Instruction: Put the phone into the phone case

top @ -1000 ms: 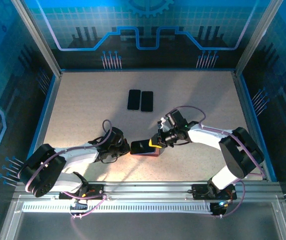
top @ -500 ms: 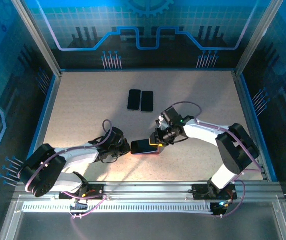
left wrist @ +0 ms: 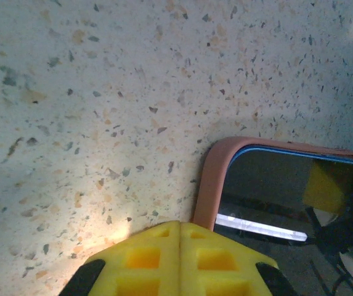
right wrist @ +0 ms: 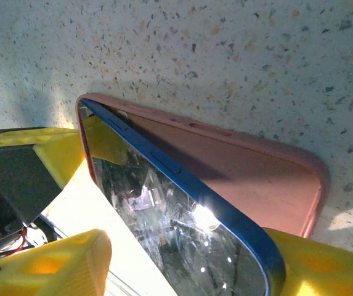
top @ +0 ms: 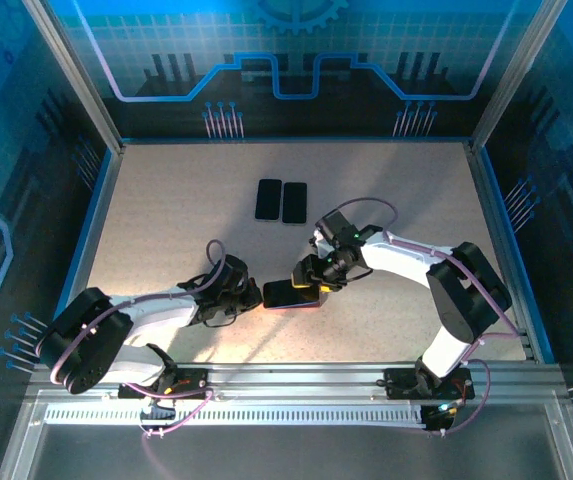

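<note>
Top external view: the phone (top: 286, 292) rested on the pink case (top: 298, 306) near the front of the desk (top: 166, 220), between the two arms and well apart from two dark spare phones (top: 281, 201) lying side by side toward the back. Right wrist view: insertion was partial. The phone's far end sat down inside the case at the far corner, while its blue-edged near end was tilted up clear of the rim, leaving the case's inner floor and one side wall exposed. The right jaws stood parted astride this raised end, one yellow finger (right wrist: 59, 265) on either side, with a bright gap between that finger and the glass, so they appeared to grip nothing. Left wrist view: the left jaws were fully closed, their yellow pads (left wrist: 179, 259) pressed together and empty, set at the case's rounded end; whether they touched it could not be told. They seemed placed to brace the case against sliding. Judged state of the task: phone and case were aligned and one end was seated. What was left was to press the raised end down until the rim wrapped the blue edge all round, then to draw both arms away.
</note>
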{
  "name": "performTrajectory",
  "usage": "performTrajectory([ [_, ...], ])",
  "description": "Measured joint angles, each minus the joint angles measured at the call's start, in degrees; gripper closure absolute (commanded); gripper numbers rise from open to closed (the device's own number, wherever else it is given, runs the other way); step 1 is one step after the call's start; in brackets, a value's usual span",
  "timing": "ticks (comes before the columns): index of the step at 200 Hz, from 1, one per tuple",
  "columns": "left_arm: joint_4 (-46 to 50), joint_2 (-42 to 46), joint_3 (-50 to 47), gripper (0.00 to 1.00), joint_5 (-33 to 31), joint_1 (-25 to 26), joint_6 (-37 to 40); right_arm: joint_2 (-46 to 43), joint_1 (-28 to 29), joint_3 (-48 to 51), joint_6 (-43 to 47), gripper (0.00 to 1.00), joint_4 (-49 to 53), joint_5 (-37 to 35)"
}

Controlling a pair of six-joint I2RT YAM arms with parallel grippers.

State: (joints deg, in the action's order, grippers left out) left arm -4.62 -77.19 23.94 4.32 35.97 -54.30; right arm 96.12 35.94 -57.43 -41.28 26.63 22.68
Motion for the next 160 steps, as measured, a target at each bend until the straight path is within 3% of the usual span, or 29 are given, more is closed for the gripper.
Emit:
performTrajectory([
  [160,-0.4,1.7,-1.0,0.97,0.0,0.1,-0.9,3.9,0.4,-3.1,0.0,0.24,3.8,-3.2],
])
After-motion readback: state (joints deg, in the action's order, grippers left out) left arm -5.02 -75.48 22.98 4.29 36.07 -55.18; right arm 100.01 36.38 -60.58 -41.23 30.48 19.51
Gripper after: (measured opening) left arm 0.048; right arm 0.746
